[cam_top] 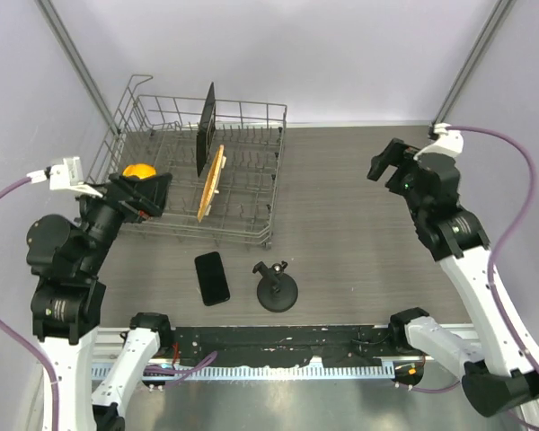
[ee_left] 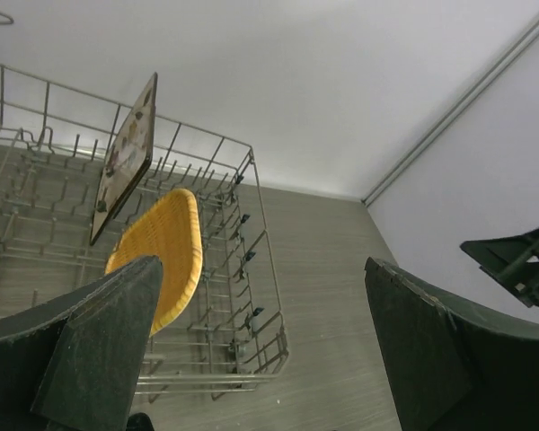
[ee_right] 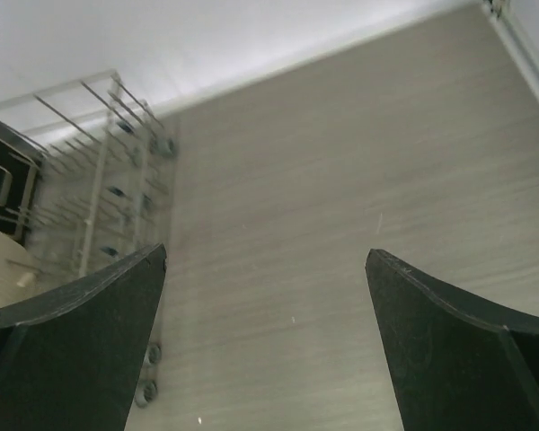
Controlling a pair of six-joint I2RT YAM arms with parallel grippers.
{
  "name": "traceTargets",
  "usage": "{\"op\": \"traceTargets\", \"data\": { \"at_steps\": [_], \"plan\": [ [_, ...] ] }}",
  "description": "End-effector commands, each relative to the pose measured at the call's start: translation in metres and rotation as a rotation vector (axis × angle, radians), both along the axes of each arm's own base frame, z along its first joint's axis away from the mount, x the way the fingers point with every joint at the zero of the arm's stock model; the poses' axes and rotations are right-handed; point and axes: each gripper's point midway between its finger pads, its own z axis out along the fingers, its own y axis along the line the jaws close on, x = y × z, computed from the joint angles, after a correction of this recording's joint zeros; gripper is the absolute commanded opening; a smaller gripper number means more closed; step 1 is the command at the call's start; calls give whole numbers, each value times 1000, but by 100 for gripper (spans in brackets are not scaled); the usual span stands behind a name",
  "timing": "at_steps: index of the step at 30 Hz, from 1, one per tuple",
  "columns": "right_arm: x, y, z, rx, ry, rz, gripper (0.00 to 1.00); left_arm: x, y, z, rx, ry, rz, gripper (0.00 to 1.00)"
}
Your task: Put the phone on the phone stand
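Note:
The phone (cam_top: 212, 277), a thin glossy black slab, lies flat on the table near the front, left of centre. The phone stand (cam_top: 276, 288), black with a round disc base and a short jointed arm, stands just right of it. My left gripper (cam_top: 151, 194) is open and empty, held high over the left end of the dish rack, far from the phone. My right gripper (cam_top: 388, 165) is open and empty, raised over the right part of the table. Neither wrist view shows the phone or the stand.
A wire dish rack (cam_top: 251, 229) sits at the back left, holding an upright black square plate (cam_top: 205, 128), a yellow woven plate (cam_top: 211, 183) and an orange object (cam_top: 138, 171). The rack (ee_left: 251, 233) and yellow plate (ee_left: 166, 251) also show in the left wrist view.

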Motion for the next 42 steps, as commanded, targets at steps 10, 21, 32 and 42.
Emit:
{"op": "traceTargets", "data": {
  "at_steps": [10,21,32,42],
  "plan": [
    [-6,112,-120,-3,341,532,99,30,-31,-20,-8,89,-168,100],
    [-106,192,-94,93,95,964,97,46,-44,-40,-19,143,-242,100],
    [-162,246,-111,-5,175,973,88,44,-55,-49,-35,160,-312,97],
    [-198,265,-134,-121,149,753,87,45,-58,-55,-49,177,-330,97]
  ]
}}
